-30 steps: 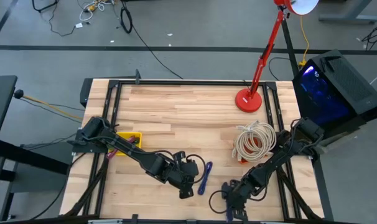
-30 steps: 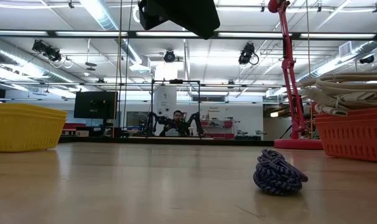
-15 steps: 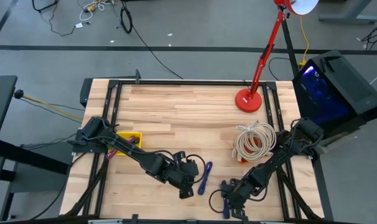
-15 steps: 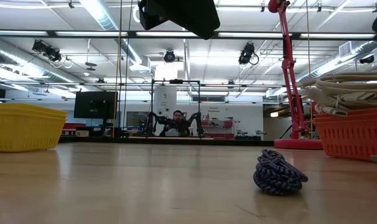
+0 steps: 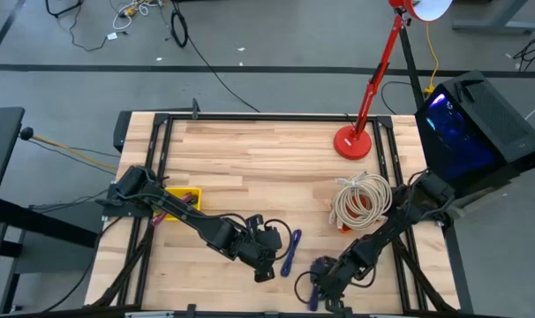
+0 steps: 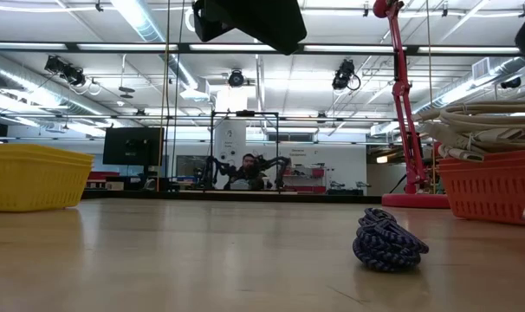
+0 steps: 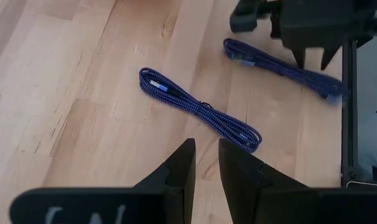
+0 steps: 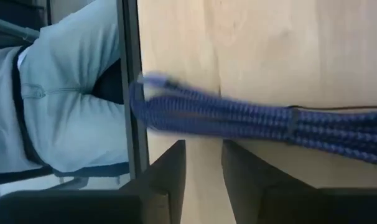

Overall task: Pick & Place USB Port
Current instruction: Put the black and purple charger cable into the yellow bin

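Note:
Two bundled blue braided USB cables are in play. One lies flat on the wood (image 5: 290,252) (image 7: 201,111) (image 6: 388,241), just ahead of my left gripper (image 5: 266,258) (image 7: 205,167), which hovers over the table with its fingers part open and touches nothing. The other cable (image 5: 314,290) (image 8: 251,118) (image 7: 279,65) is with my right gripper (image 5: 326,283) (image 8: 202,149) near the table's near edge. That gripper is part open over it and appears in the left wrist view as the dark shape (image 7: 314,56) over the cable. My right gripper is over the second blue cable bundle with its two fingers apart, along the bundle's length (image 8: 204,121), coming from above. The fingers lie across the bundle. One end (image 8: 142,84) reaches past the table's near frame rail; the picture is blurred there. Whether it is clear of the wood does not show.
An orange basket (image 5: 342,221) (image 6: 496,186) heaped with beige cables (image 5: 363,199) sits at the right. A yellow basket (image 5: 184,196) (image 6: 33,178) is at the left, and the red lamp base (image 5: 351,141) stands at the far right. A person's legs (image 8: 76,93) are just beyond the near edge.
My right gripper has shifted a little toward the table's left and near edge. The blue cable under it still points toward the near edge. The left arm and its cable have kept still.

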